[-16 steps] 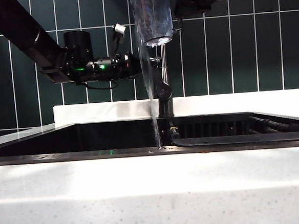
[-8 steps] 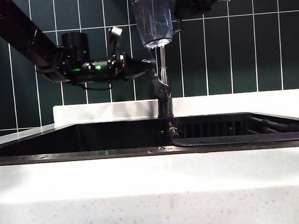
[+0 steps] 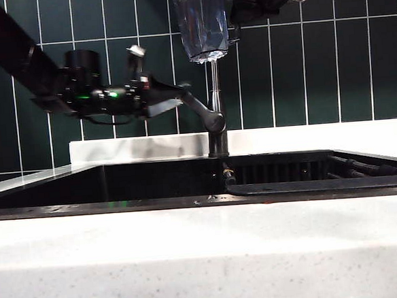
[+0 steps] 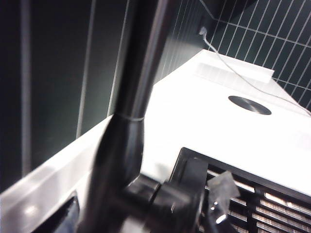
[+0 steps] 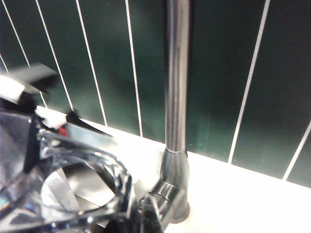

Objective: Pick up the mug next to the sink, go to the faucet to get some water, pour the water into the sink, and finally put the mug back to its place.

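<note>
The right gripper (image 3: pixel 233 10) pinched the clear faceted mug (image 3: pixel 203 22) upright above the faucet (image 3: pixel 215 107). The left gripper (image 3: pixel 171 96) stood spread just beside the lever.

Left arm slants down from the upper left of the exterior frame, its wrist level and pointing right. The left gripper (image 3: pixel 171 96) sits left of centre in the upper half, jaws spread apart, nothing between them. Right arm enters at the top edge, right of centre; the right gripper (image 3: pixel 233 10) is up there, clamped on the mug (image 3: pixel 203 22), which hangs upright.
</note>
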You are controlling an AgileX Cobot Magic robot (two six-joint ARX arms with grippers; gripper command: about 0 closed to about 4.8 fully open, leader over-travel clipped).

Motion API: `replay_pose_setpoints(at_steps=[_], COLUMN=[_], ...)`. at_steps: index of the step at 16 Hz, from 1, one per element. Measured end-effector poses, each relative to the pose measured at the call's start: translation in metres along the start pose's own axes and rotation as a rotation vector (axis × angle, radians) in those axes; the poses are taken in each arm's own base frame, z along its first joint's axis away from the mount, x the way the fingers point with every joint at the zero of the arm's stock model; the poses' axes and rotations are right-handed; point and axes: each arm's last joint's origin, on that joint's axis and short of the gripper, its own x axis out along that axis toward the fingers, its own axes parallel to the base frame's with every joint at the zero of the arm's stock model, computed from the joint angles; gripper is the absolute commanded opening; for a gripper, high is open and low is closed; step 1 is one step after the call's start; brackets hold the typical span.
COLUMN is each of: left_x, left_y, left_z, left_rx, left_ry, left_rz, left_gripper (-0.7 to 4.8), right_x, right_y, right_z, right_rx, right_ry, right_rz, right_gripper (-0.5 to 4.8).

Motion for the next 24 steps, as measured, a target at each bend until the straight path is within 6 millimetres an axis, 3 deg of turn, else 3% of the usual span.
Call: replay_pose_setpoints(at_steps=[1, 2, 5, 7, 10, 12, 15, 18, 20, 21, 24], left_x=[-0.025, -0.043, -0.024, -0.027, -0.039, -0.049, -0.079, -0.105, -0.115, -0.120, -0.130], left_y=[0.015, 0.023, 0.007, 0.000, -0.016, -0.038, -0.077, -0.098, -0.116, -0.137, -0.164], left_z=[0.006, 0.006, 0.015, 0.026, 0.030, 0.027, 0.025, 0.025, 0.034, 0.046, 0.056], left_rx=[-0.002, -0.012, 0.007, 0.033, 0.083, 0.083, 0.144, 0.126, 0.150, 0.194, 0.224], left_ry=[-0.031, -0.031, -0.014, -0.014, -0.001, 0.021, 0.051, 0.062, 0.056, 0.042, 0.029], left_rz=[0.144, 0.176, 0.040, 0.007, 0.024, 0.051, 0.230, 0.313, 0.338, 0.364, 0.420], left_gripper=[3.04, 2.98, 2.14, 1.45, 1.46, 1.45, 1.46, 1.46, 1.45, 1.45, 1.45], right_x=[0.000, 0.000, 0.000, 0.000, 0.000, -0.001, -0.002, -0.010, -0.019, -0.027, -0.043], right_y=[0.000, 0.000, 0.003, 0.002, 0.001, 0.004, 0.003, 0.004, 0.002, 0.002, 0.000], right_z=[0.000, 0.000, 0.001, 0.001, 0.000, -0.001, -0.005, -0.018, -0.031, -0.040, -0.047], right_rx=[0.000, 0.000, 0.001, 0.001, 0.000, -0.001, -0.011, -0.008, 0.001, 0.001, 0.001], right_ry=[-0.003, -0.004, -0.007, -0.008, -0.002, 0.020, 0.036, 0.052, 0.056, 0.071, 0.067], right_rz=[0.004, 0.006, 0.013, 0.015, 0.009, 0.026, 0.031, 0.041, 0.035, 0.033, 0.010], right_gripper=[-0.09, -0.09, -0.09, -0.09, -0.09, -0.09, -0.09, -0.09, -0.09, -0.09, -0.09])
